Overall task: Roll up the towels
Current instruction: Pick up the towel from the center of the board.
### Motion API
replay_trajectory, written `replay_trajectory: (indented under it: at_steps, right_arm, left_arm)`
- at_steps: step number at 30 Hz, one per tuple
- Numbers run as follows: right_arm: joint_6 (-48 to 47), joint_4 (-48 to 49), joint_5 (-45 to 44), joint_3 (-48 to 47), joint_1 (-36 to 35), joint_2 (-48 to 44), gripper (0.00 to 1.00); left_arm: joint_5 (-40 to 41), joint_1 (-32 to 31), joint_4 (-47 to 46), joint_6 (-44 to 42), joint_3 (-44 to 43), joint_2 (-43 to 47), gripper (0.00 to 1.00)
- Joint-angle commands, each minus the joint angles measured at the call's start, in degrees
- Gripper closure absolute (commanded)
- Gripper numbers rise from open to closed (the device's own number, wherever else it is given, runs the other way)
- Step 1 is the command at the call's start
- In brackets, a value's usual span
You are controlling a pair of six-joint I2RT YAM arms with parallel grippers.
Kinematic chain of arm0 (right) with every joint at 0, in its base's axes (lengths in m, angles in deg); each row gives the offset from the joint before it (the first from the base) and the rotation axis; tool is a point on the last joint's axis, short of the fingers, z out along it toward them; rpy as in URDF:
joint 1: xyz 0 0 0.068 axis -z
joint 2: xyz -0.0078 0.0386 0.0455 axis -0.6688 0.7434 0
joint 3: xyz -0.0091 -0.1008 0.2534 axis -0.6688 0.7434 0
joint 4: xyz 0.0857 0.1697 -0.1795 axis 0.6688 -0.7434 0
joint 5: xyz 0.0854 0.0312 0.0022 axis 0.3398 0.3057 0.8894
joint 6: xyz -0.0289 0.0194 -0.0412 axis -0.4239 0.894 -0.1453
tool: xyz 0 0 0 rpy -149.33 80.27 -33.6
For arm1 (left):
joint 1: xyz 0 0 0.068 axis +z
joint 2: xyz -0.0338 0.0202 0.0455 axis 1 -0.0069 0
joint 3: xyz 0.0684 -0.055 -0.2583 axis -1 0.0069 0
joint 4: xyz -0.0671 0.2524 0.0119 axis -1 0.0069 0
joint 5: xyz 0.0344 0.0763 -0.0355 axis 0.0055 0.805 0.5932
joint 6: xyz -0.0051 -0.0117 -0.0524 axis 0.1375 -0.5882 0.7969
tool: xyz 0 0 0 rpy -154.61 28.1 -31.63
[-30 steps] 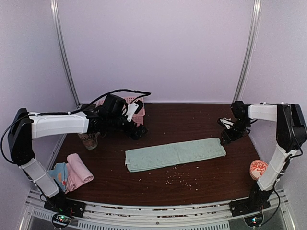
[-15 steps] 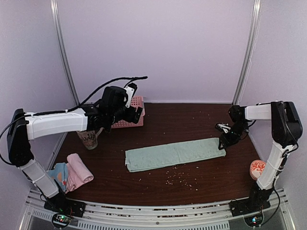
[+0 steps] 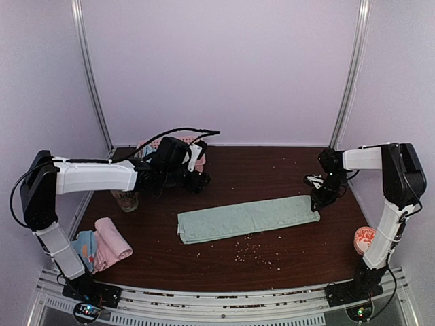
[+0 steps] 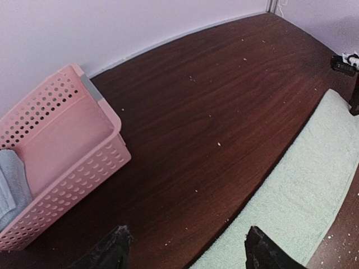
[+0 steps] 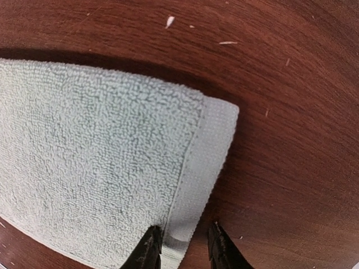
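Pale green towel (image 5: 95, 162) end on dark wood table (image 5: 291, 140); right gripper (image 5: 184, 246) jaws narrow, straddling hem edge.

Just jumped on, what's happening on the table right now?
The right claw is down at the right end of the flat green towel, its fingertips straddling the hem, no roll begun. The left claw hangs open and empty beside the pink basket. A rolled pink towel lies at the near left.

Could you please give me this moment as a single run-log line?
sage green towel: flat, unrolled | right fingers: straddling its right-end hem | left fingers: open, empty, near pink basket
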Motion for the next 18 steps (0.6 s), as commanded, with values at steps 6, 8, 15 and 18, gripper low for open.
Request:
replay_trajectory:
  at_steps: [6,8,15,18]
  right_arm:
    - [1.07,5.57,-13.44,0.38,-4.41,3.73,0.69]
    - [1.37,6.26,-17.24,0.34,-4.05,4.3,0.7]
    - [0.98,4.55,-14.93,-3.02,0.36,6.04,0.78]
    - [0.2,3.56,-12.78,-4.47,1.5,6.36,0.82]
  left_arm:
    - [-4.22,0.12,-0.6,2.21,0.29,0.4,0.29]
    - [-3.93,0.14,-0.52,2.11,0.52,0.68,0.29]
    - [-3.67,0.1,-0.3,2.01,1.5,1.29,0.3]
    - [-3.59,0.14,-0.25,2.02,1.95,1.46,0.3]
